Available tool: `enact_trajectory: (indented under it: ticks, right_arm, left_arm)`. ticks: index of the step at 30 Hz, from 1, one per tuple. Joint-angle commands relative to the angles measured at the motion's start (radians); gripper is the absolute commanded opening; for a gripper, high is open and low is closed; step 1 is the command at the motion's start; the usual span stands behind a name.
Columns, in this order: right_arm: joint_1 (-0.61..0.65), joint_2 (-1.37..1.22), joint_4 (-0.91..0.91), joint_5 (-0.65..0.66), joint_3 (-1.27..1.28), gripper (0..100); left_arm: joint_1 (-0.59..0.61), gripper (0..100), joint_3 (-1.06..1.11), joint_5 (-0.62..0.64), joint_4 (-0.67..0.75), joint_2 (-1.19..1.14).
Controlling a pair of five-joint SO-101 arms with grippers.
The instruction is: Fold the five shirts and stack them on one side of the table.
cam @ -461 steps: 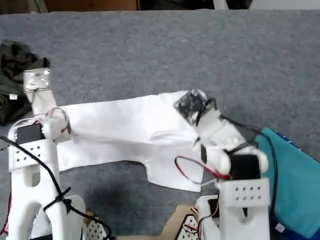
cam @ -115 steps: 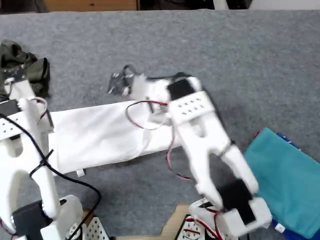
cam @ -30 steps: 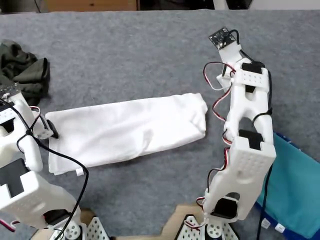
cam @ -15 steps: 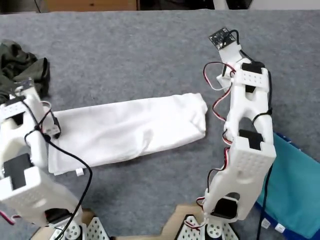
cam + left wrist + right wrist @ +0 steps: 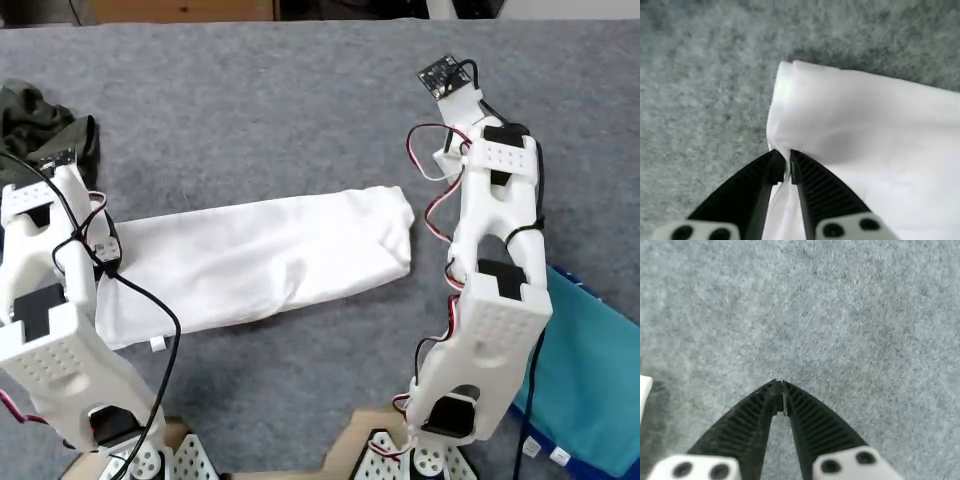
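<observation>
White shirt (image 5: 260,262) lies mid-table as a long folded strip. My left gripper (image 5: 786,160) is clamped on its end hem; the right gripper (image 5: 781,390) is closed on nothing, over bare table (image 5: 250,90). Recommendation: carry that end across low and square, with edges aligned.

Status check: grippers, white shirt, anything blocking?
Left gripper shut on white shirt end. Right gripper shut, empty, over table. Shirt lies as long folded strip. Dark green shirt bunched at table edge, not blocking.
</observation>
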State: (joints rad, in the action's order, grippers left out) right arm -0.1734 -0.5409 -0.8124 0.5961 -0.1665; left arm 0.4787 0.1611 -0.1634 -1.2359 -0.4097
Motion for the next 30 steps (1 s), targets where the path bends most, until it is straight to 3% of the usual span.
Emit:
enact_trajectory:
  ticks: [1,4,10,15,17,22,30]
  right_arm:
    - [-0.007,0.005,0.018,-0.002,-0.054,0.5]
    - [-0.012,0.005,0.023,-0.002,-0.056,0.5]
    - [-0.03,0.005,0.044,-0.008,-0.054,0.6]
    - [-0.028,0.005,0.044,-0.008,-0.054,0.6]
    - [-0.028,0.005,0.044,-0.008,-0.054,0.6]
    - [-0.027,0.005,0.044,-0.008,-0.054,0.6]
    - [-0.021,0.004,0.046,-0.003,-0.05,0.6]
  left_arm:
    - [-0.002,2,-0.077,0.057,-0.052,-0.015]
    - [-0.006,2,-0.17,0.066,-0.135,-0.015]
    - [-0.011,2,-0.213,0.058,-0.146,-0.024]
    - [0.04,17,-0.209,0.058,-0.149,-0.018]
    - [0.064,19,-0.215,0.052,-0.149,-0.015]
    - [0.087,19,-0.259,-0.101,-0.255,-0.015]
    - [0.107,19,-0.29,-0.153,-0.308,-0.001]
